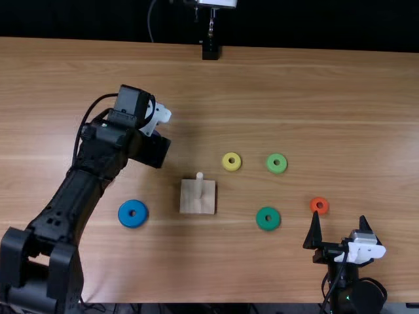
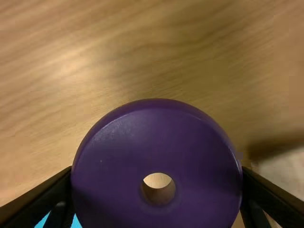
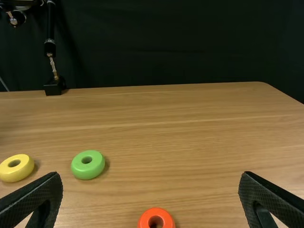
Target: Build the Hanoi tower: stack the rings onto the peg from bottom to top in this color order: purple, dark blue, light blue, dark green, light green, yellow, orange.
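Note:
My left gripper (image 1: 153, 149) is over the table, behind and left of the wooden base (image 1: 188, 205) with its bare upright peg (image 1: 199, 184). In the left wrist view, the purple ring (image 2: 118, 161) is held between the fingers of this gripper (image 2: 157, 178). A blue ring (image 1: 133, 223) lies left of the base. Yellow (image 1: 226, 166), light green (image 1: 270, 168) and dark green (image 1: 262, 226) rings lie to its right. Farther right is the orange ring (image 1: 314, 206), just beyond my right gripper (image 1: 340, 229), which stands open and holds nothing. In its wrist view this gripper (image 3: 151, 185) has fingers wide apart.
The left arm stretches over the table's left side, covering part of the wood (image 1: 327, 98). A black stand (image 1: 210, 51) is at the table's far edge, near the middle.

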You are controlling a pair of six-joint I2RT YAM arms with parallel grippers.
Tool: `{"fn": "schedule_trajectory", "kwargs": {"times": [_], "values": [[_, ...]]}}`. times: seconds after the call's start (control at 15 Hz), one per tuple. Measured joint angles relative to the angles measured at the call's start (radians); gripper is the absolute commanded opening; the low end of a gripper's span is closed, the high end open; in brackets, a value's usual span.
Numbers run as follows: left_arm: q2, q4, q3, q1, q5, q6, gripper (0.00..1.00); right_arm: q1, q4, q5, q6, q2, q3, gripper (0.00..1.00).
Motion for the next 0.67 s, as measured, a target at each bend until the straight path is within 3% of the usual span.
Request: {"fn": "schedule_trajectory", "kwargs": {"times": [0.33,0.67], "values": [[-0.071,-0.272,0.129,-0.09,0.003,-0.01,0.0,0.0,0.0,0.0,0.0,0.0,0.0,1.0],[-0.103,-0.443,0.25,-0.13,0.018,-0.075,0.0,0.0,0.0,0.0,0.0,0.0,0.0,1.0]]}}
